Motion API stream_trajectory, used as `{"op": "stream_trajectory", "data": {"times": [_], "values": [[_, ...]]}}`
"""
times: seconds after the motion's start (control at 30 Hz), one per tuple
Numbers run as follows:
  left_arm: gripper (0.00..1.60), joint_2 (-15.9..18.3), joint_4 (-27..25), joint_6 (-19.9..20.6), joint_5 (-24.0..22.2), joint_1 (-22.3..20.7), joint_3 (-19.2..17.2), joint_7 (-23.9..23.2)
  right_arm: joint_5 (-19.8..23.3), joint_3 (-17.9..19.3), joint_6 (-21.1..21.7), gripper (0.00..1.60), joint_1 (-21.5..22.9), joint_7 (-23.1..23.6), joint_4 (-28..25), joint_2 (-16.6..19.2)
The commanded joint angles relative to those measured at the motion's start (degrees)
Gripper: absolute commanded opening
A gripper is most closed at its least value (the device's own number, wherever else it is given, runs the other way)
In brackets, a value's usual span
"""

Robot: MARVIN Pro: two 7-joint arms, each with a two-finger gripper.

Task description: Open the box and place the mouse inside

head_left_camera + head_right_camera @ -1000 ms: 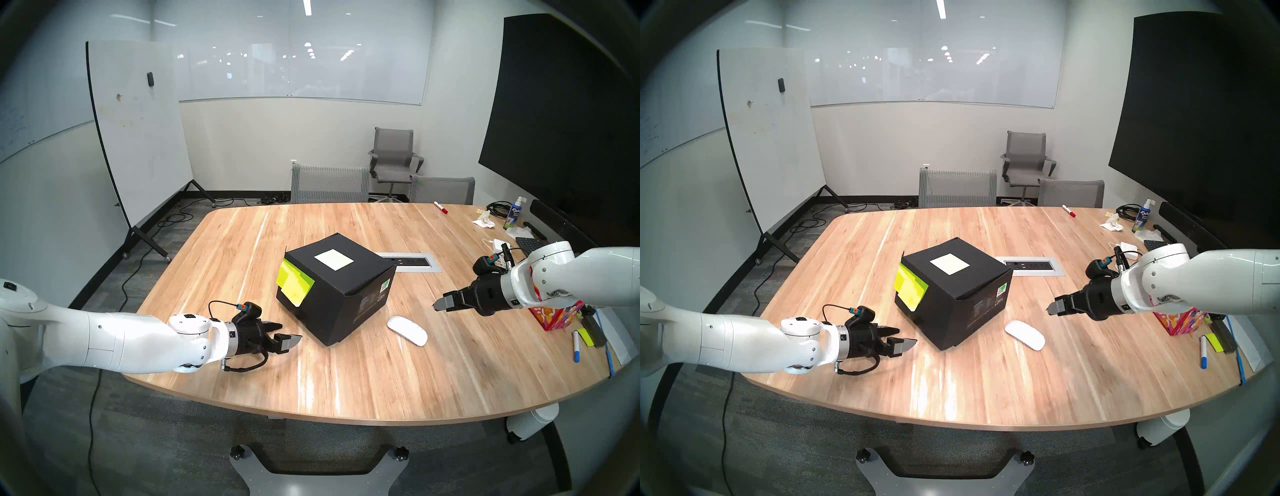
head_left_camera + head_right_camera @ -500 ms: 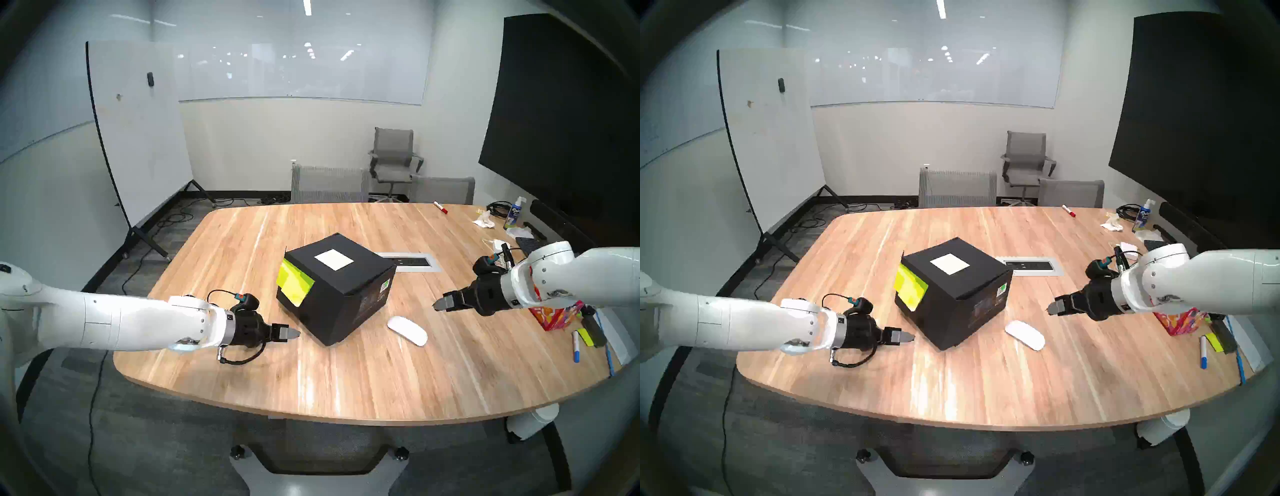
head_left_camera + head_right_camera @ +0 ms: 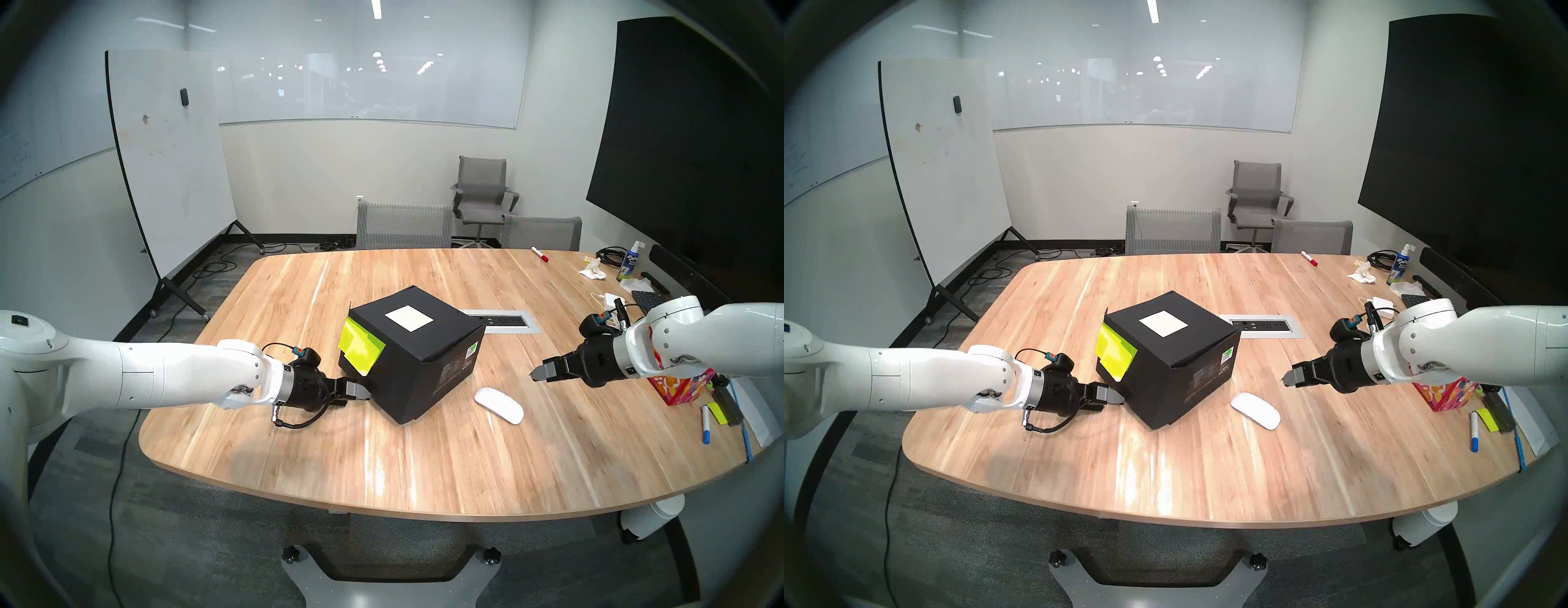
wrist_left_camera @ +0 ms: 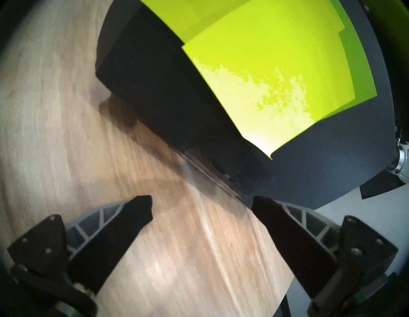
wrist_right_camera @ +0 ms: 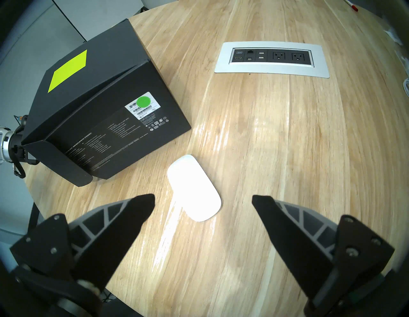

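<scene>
Closing on the box [image 3: 418,352], the left gripper [image 3: 359,389] now sits just beside the lower part of the box's left face, below the yellow-green sticky notes [image 3: 360,349]; a second ago it was already close to that face, a little lower, with its fingers spread side by side in the head view; the wrist has since rolled, so the fingers now stack one before the other in that view. The left jaws are released and hold nothing; the left wrist view shows one fingertip [image 4: 261,202] at the box's bottom corner and the other over bare wood; contact cannot be confirmed.

The box remains shut, its lid flat with the white label [image 3: 408,317] uppermost; it has not shifted. The mouse [image 3: 498,405] lies on the table just right of the box, untouched. The right gripper [image 3: 538,374] hangs above and right of the mouse, unchanged over the interval, jaws released and empty.

Judgement: the opening step has begun but no flap has been lifted; the left arm appears to be lining up on the note-bearing flap; the right arm appears to be waiting to take the mouse.
</scene>
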Motion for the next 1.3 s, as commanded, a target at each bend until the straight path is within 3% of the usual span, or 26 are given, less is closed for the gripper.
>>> {"op": "stream_trajectory", "data": {"times": [0.0, 0.17, 0.3, 0.4, 0.87, 1.27], "values": [[1.60, -2.42, 4.07, 4.59, 0.66, 0.51, -1.45, -6.54, -0.11, 0.43, -0.05, 1.60, 0.77, -0.11, -0.12, -0.08], [1.60, -1.96, 6.54, 5.40, 4.53, 1.87, -3.00, -13.11, -0.11, 0.43, -0.05, 1.60, 0.78, -0.11, -0.12, -0.08], [1.60, -2.46, 8.46, 3.48, 4.64, 2.85, -2.99, -17.64, -0.11, 0.43, -0.05, 1.60, 0.79, -0.12, -0.13, -0.07], [1.60, -2.51, 8.86, 3.51, 4.53, 3.30, -3.30, -18.30, -0.12, 0.42, -0.04, 1.60, 0.79, -0.13, -0.14, -0.06], [1.60, -3.56, 9.89, 3.55, 1.80, 4.40, -4.54, -16.32, -0.11, 0.43, -0.04, 1.60, 0.79, -0.12, -0.13, -0.07], [1.60, -7.07, 14.06, 4.65, -1.50, 5.02, -5.78, -14.35, -0.11, 0.43, -0.05, 1.60, 0.78, -0.12, -0.13, -0.07]]}}
